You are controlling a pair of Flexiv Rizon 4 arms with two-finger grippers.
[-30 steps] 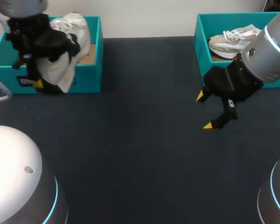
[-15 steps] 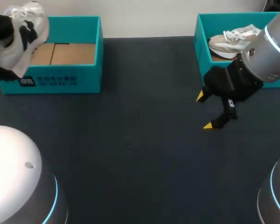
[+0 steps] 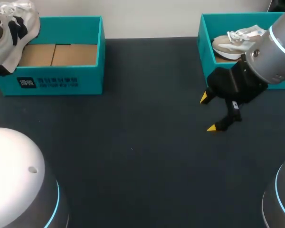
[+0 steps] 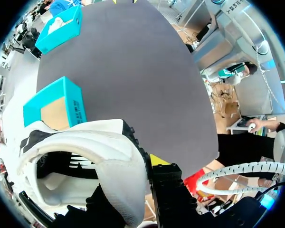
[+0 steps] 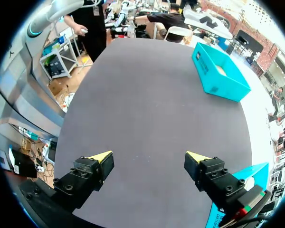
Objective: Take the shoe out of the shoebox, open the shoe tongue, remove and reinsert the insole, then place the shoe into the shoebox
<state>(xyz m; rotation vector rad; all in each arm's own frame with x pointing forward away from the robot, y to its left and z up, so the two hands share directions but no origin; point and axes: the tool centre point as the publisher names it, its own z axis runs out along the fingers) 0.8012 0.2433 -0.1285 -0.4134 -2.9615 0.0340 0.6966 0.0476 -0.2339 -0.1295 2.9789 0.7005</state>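
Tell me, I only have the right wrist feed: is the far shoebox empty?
Observer: Yes. Head view shows only bare cardboard inside the left shoebox. The white shoe hangs above its left end.
Operator: Left tool gripping it?
Observer: Left wrist view: the shoe's collar wall sits between the fingers of the left tool, with one yellow tip against its outside.
Operator: What's behind my tool?
Observer: A second shoebox holding a beige shoe. The right tool is open over the table just in front of it.
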